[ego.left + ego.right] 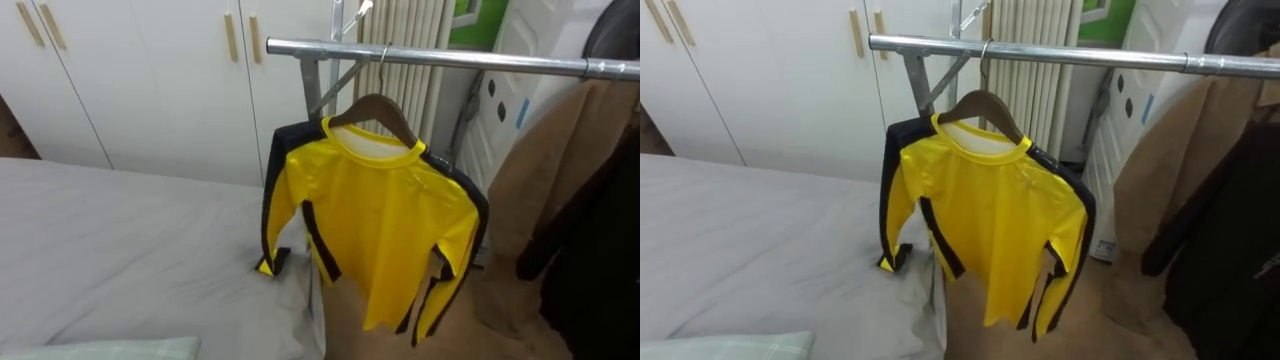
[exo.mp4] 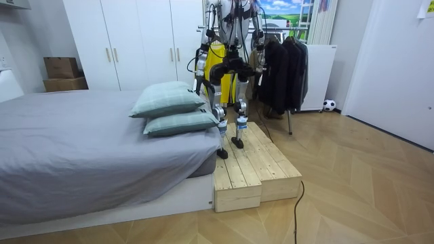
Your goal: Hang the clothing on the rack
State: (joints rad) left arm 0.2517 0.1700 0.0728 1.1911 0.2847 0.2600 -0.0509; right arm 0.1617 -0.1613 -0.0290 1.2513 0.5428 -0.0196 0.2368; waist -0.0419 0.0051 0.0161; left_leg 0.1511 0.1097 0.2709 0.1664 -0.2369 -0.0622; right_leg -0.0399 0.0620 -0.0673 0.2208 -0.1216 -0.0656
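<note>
Yellow shirt [image 1: 375, 225]: on a wooden hanger [image 1: 372, 101], hooked over the metal rail [image 1: 450, 60], beside the bed [image 1: 120, 250].
Robot: stands on the wooden platform [image 2: 254, 169], facing the rail.
Hands: open or closed, cannot tell.

We saw a white wardrobe [image 2: 135, 41] with pale wooden handles along the back wall, with cardboard boxes [image 2: 62, 73] stacked at the room view's left of it and a white ribbed radiator [image 1: 405, 30] on its other side. A low bed [image 2: 68, 156] under a grey cover carried two pale green pillows [image 2: 173, 112] near its edge. A stepped platform of bare planks [image 2: 258, 169] touched that edge on the light wood floor [image 2: 366, 183].
</note>
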